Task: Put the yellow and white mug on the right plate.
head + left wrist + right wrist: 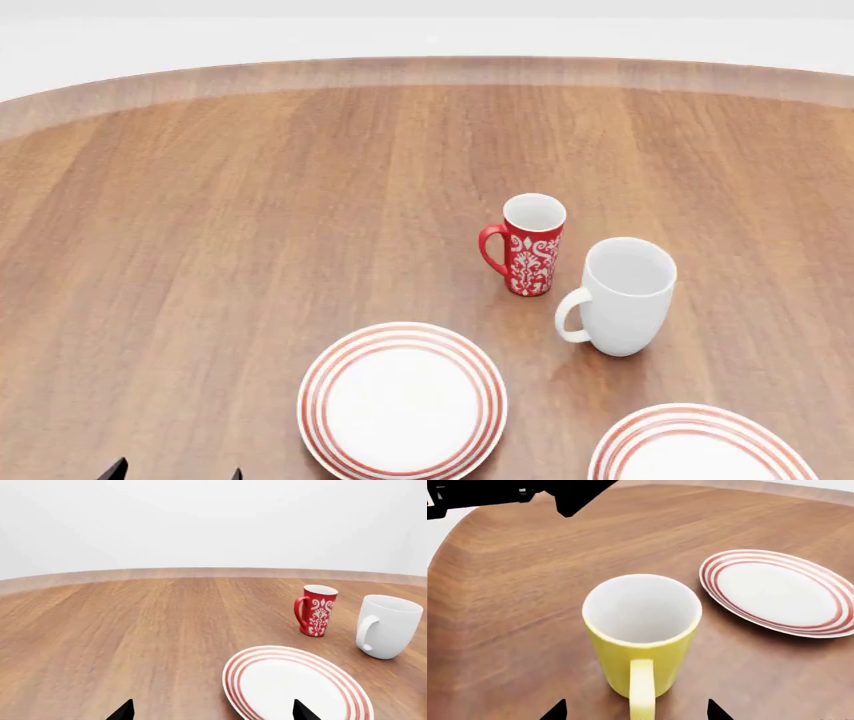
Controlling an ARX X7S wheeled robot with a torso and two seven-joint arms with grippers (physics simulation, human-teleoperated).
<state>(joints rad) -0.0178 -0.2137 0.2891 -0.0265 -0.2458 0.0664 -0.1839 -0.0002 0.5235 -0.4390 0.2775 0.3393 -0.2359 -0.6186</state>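
R gripper [636, 711] open, fingertips either side of yellow and white mug's [642, 635] handle; L gripper [212, 711] open.

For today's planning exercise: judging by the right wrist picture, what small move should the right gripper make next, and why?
Probably ease forward and close on the yellow and white mug. It stands upright on the table, handle towards the open right gripper, not yet grasped, with a plate beside it.

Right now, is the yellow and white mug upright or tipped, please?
Upright: the yellow and white mug stands on the table, mouth up, empty.
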